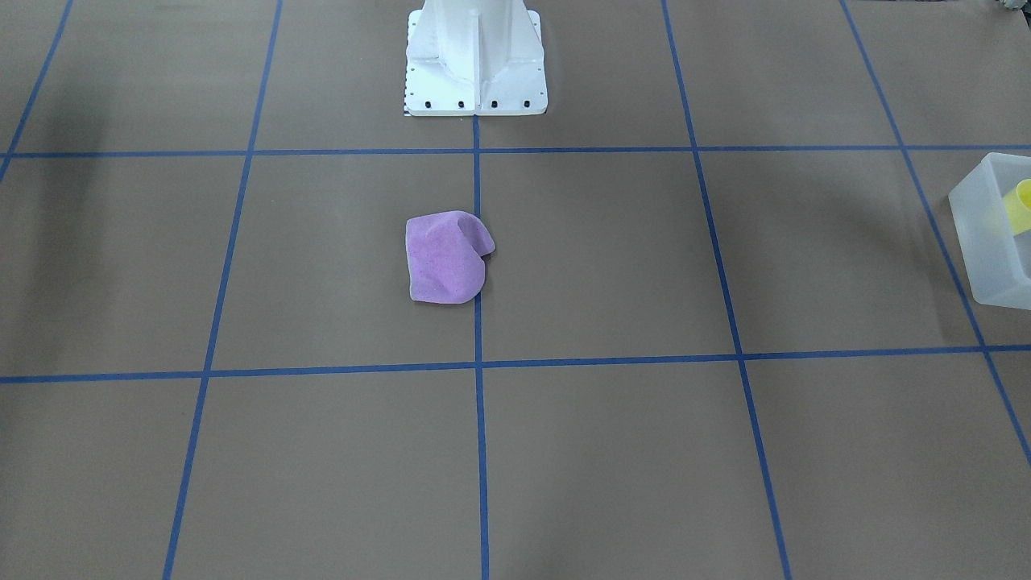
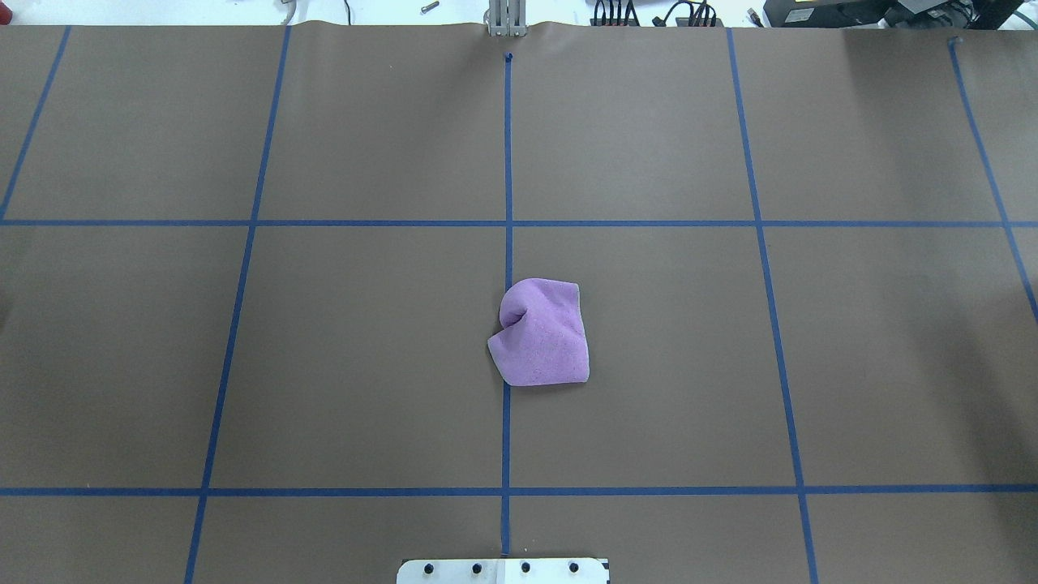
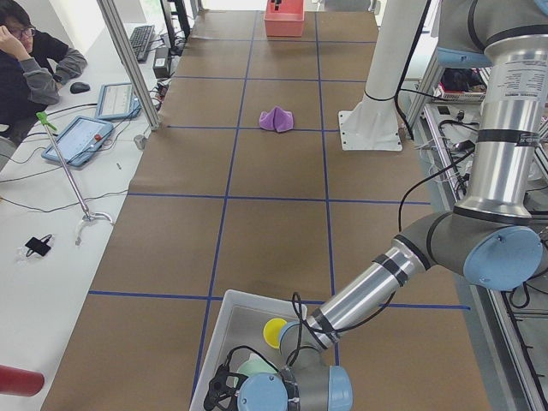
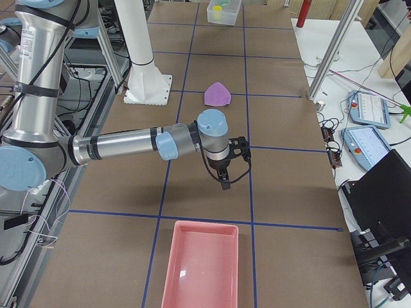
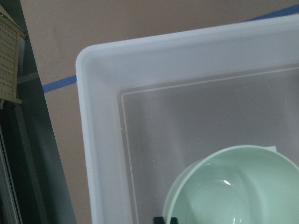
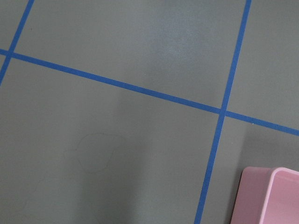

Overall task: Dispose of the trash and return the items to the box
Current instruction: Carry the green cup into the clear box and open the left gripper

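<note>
Brown paper-covered table (image 2: 365, 365), blue tape grid. Centre: crumpled purple cloth (image 2: 543, 332). Left end: frosted white plastic bin (image 1: 987, 234). Right end: pink rectangular plastic tray (image 4: 202, 256). Near edge: white pedestal base (image 1: 475, 103).

left hand (image 3: 221, 392) low, grip unclear | right hand (image 4: 225, 183) pointing down

Crumpled purple cloth (image 2: 541, 332), blue-taped brown table (image 2: 324, 365)

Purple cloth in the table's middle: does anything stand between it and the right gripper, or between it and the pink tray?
Nothing visible does. The right gripper hangs over bare brown paper between the purple cloth and the pink tray; only flat blue tape lines cross that stretch.
</note>
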Available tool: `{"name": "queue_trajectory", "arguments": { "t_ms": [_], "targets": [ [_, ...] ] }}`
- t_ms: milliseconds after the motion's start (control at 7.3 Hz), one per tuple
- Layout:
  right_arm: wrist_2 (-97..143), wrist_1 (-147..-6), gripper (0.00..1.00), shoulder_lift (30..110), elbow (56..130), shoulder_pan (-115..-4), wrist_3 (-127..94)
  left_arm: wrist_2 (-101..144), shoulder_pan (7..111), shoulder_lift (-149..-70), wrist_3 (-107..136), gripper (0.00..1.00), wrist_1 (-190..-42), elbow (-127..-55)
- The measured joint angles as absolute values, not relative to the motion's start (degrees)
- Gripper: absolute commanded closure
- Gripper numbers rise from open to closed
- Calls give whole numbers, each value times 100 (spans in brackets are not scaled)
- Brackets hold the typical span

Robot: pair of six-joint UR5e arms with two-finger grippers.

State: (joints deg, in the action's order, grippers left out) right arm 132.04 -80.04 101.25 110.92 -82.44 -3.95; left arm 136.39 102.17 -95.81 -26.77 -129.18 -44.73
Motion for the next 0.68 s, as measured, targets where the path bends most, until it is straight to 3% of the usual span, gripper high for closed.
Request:
{"name": "queue_trajectory", "arguments": {
  "t_ms": [137, 685],
  "targets": [
    [13202, -8006, 0, 10125, 11092, -8244, -395, 13640, 10143, -9581, -2635, 2, -12993, -4477],
    [13206, -8007, 0, 10117, 11092, -8244, -396, 13764, 10076, -9755, -2603, 1, -12572, -5057]
  ]
}}
